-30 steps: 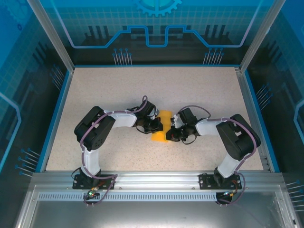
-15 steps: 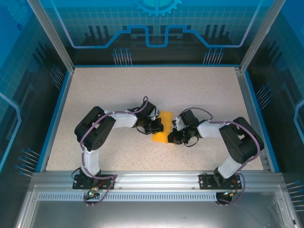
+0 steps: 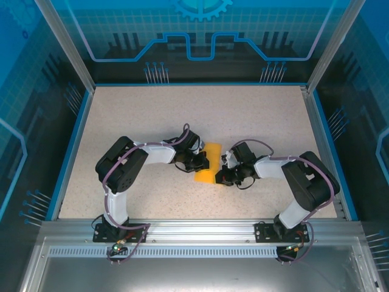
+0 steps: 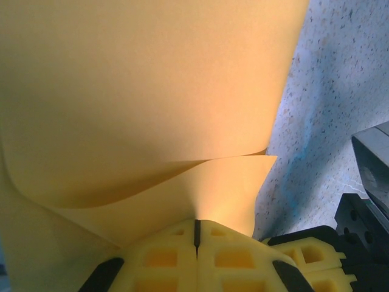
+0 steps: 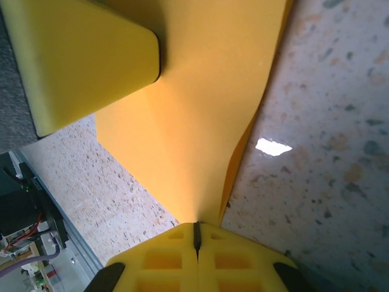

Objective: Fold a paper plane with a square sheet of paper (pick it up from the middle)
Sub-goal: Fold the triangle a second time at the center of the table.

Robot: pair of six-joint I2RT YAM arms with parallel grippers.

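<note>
Top external view: left pincer and right pincer are each clamped tight on opposite sides of the curled orange-yellow sheet of paper, mid tabletop.

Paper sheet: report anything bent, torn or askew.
The square sheet of paper is not flat: pinched by the left gripper and the right gripper, its layers bow apart near the left pinch and one edge buckles by the right. No tear shows.
</note>
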